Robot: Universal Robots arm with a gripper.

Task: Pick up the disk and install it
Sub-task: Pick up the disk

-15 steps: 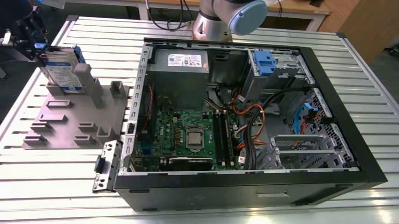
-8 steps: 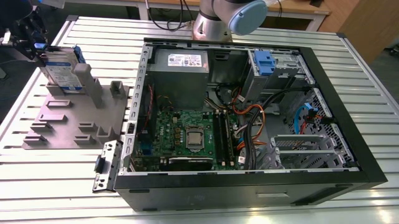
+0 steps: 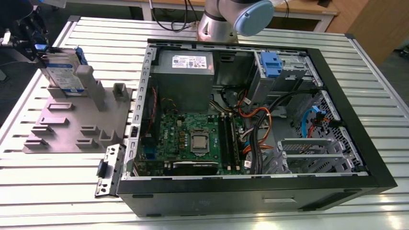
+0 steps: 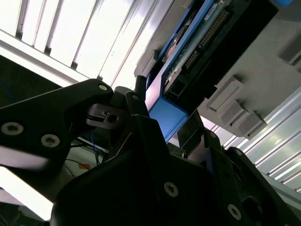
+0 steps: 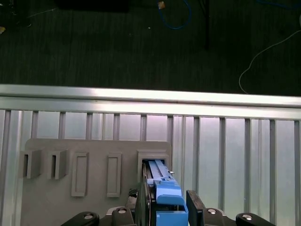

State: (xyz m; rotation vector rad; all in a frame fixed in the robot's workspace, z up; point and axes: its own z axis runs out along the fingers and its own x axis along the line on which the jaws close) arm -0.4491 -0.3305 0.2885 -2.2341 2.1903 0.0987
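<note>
Disk, one (image 3: 64,72), stands upright in the grey stand (image 3: 70,120) near the desk (image 3: 96,28) edge. One end effector (image 5: 168,206), spread, straddles its blue end. One computer case (image 3: 255,191) lies open alongside.

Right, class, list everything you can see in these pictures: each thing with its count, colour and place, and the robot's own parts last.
disk: one, silver with a blue carrier, standing upright in the fixture plate, at the exterior view's left
fixture plate: one, grey, on the table beside the case
computer case: one, black, open, mid-table
power supply box: one, grey, inside the case
circuit board: one, green, on the case floor
clip: one, blue, on a silver cage inside the case
cables: several, orange, black and blue, inside the case
table: one, silver, slatted, under everything
arm: one, grey with a blue cap, behind the case
gripper: one, black, at the disk's top edge
</note>
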